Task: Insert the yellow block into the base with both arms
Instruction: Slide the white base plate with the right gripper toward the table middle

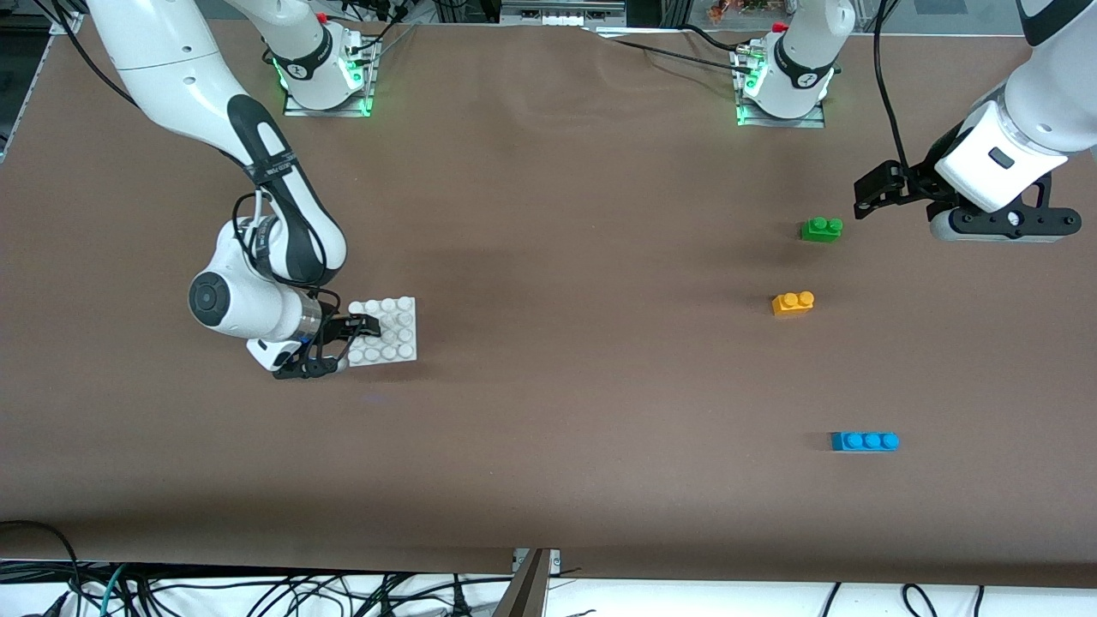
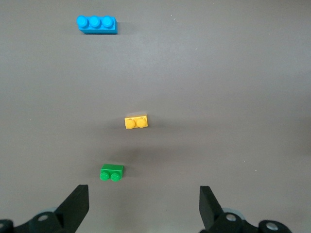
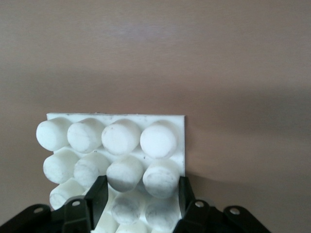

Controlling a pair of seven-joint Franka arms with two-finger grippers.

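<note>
White studded plate: the base [image 1: 396, 332], a flat square white plastic plate with a grid of round studs, lies on the brown table cover toward the right arm's end.
Right gripper: the right gripper [image 1: 364, 326] is low at the base's edge, its black fingers [image 3: 98, 195] pinched on the plate's edge studs.
Orange-yellow brick: the yellow block [image 1: 793, 302], a small two-stud plastic brick, sits free on the table toward the left arm's end, between the green two-stud brick [image 1: 821, 229] and the longer blue three-stud brick [image 1: 865, 440], which lies nearest the front camera.
Left gripper: the left gripper [image 1: 876, 194] hangs in the air near the green brick, fingers [image 2: 75, 206] spread wide, holding nothing.
Step in hand: securing the base; the block is not yet picked up.
Next move: the left gripper likely must come over the yellow block, lining its fingers across the brick's narrow sides, clear of the green brick.
</note>
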